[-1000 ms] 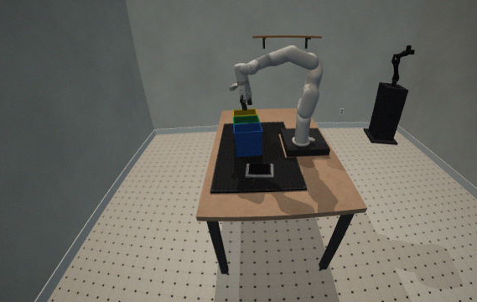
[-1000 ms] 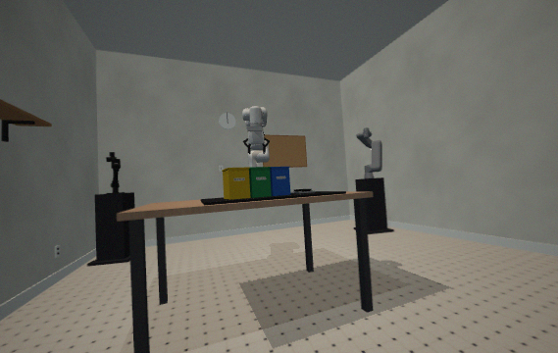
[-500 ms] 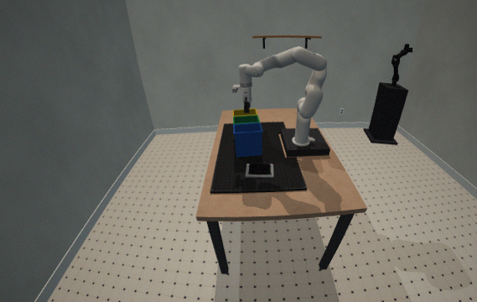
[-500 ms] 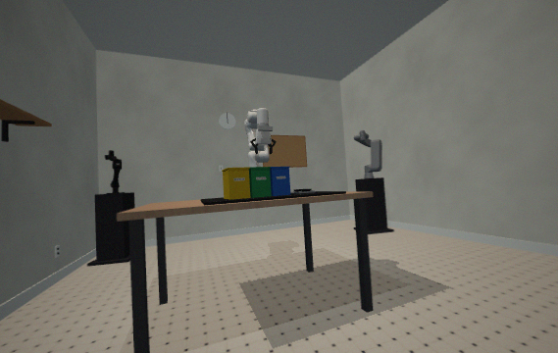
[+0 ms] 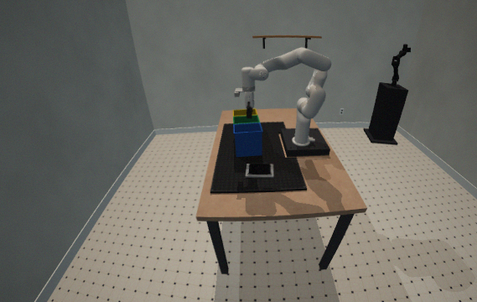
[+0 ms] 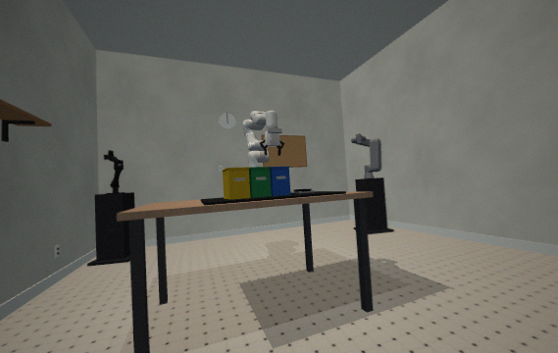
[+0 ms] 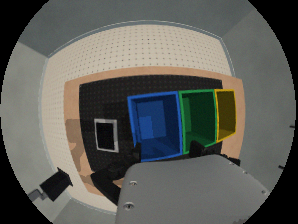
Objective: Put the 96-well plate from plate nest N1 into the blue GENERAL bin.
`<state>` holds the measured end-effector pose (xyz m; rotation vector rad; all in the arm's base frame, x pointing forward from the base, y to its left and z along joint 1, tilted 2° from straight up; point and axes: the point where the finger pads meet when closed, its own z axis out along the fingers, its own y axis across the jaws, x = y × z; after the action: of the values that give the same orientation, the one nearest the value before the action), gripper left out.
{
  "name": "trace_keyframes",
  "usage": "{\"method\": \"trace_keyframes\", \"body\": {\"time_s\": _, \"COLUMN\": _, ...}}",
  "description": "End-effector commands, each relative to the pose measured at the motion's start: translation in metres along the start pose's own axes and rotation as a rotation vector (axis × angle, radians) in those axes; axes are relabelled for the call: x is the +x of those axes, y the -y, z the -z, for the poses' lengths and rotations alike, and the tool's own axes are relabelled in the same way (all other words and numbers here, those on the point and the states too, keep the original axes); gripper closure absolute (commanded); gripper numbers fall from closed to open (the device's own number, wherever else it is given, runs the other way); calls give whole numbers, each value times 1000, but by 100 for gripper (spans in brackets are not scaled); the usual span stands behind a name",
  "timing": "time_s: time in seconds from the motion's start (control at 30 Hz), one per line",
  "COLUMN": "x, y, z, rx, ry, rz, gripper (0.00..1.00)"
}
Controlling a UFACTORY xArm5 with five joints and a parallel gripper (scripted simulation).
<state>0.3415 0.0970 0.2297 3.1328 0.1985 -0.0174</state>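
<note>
Hovering above the bins, the open tool [image 6: 272, 146] holds nothing.

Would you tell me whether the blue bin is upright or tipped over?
Upright: the blue bin stands on the black mat with its open top facing up, in line with the other two.

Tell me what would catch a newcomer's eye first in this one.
Probably the row of three coloured bins on the black mat: blue bin nearest the plate nest, green bin in the middle, yellow bin farthest. Next, the white arm arching from its base at the table's far right, its open gripper hanging empty above the bins. The dark plate lies in the white-framed nest.
</note>
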Motion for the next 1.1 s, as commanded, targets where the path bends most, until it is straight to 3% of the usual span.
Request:
{"method": "trace_keyframes", "body": {"time_s": 0.0, "x": -4, "y": 20, "z": 0, "rx": 1, "ry": -7, "rz": -3, "gripper": 0}}
{"method": "trace_keyframes", "body": {"time_s": 1.0, "x": -43, "y": 155, "z": -13, "rx": 5, "ry": -16, "rz": -3, "gripper": 0}}
{"method": "trace_keyframes", "body": {"time_s": 1.07, "x": -43, "y": 155, "z": -13, "rx": 5, "ry": -16, "rz": -3, "gripper": 0}}
